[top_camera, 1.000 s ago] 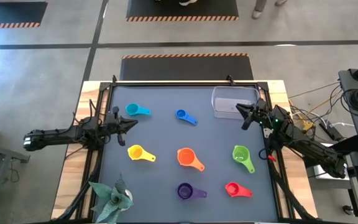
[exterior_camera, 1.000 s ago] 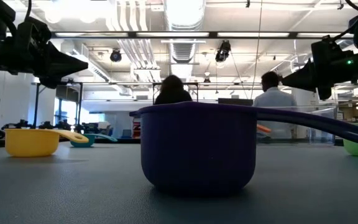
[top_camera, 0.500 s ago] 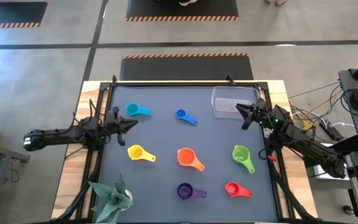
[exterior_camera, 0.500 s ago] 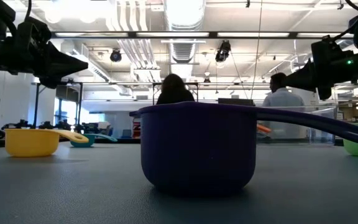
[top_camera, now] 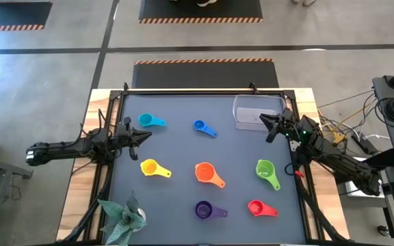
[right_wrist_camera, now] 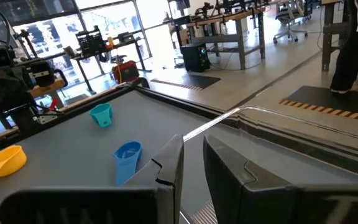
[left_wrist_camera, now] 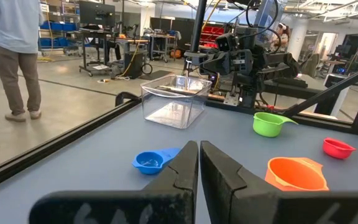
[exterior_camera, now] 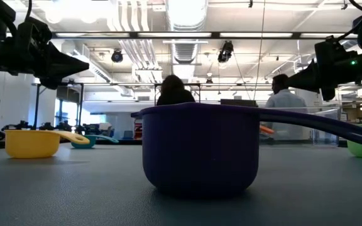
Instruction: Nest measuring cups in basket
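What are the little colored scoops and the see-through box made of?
The orange cup looks like smooth plastic: solid bright color with a soft shine. The blue cup looks the same. The basket seems to be clear hard plastic, since the table shows through its walls and its rim glints. It might be glass, but plastic seems likelier.

Left arm reaching in from the frame's left edge at mid-height, left gripper (top_camera: 146, 134) hanging with fingers pressed together, holding nothing, right arm angling in from the lower right, right gripper (top_camera: 266, 122) hovering upper right, fingers slightly parted, gripping nothing
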Available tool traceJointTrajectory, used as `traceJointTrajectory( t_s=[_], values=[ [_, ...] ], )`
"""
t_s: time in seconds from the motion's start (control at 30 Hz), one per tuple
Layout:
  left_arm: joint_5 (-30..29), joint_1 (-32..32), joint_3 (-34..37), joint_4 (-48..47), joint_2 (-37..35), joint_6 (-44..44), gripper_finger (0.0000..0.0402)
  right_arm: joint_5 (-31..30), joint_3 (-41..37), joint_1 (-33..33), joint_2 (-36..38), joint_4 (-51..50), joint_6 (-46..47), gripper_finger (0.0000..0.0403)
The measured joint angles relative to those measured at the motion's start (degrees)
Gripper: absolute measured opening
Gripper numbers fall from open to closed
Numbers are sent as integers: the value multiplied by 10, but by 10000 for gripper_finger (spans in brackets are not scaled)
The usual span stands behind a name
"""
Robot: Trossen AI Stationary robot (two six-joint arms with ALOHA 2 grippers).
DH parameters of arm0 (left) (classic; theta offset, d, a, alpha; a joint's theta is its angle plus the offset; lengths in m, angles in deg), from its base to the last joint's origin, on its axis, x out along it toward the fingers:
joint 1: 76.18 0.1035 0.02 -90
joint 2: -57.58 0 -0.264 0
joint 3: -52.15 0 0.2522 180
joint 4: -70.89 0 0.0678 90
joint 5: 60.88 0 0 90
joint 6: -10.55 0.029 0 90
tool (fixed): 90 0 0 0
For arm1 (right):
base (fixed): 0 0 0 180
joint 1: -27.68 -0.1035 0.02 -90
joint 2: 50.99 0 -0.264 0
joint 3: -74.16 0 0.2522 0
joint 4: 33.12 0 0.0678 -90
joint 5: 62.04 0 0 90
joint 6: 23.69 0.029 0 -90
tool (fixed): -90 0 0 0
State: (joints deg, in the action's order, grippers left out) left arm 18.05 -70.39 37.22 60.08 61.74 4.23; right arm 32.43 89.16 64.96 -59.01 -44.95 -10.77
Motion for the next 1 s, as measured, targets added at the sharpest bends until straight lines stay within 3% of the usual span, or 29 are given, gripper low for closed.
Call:
traceJointTrajectory(
  t_s=[0.77,1.0],
  values=[
    [0,0,0,0,0,0,0,0,0,0,0,0,-1,52],
    [0,0,0,0,0,0,0,0,0,0,0,0,-137,52]
  ],
)
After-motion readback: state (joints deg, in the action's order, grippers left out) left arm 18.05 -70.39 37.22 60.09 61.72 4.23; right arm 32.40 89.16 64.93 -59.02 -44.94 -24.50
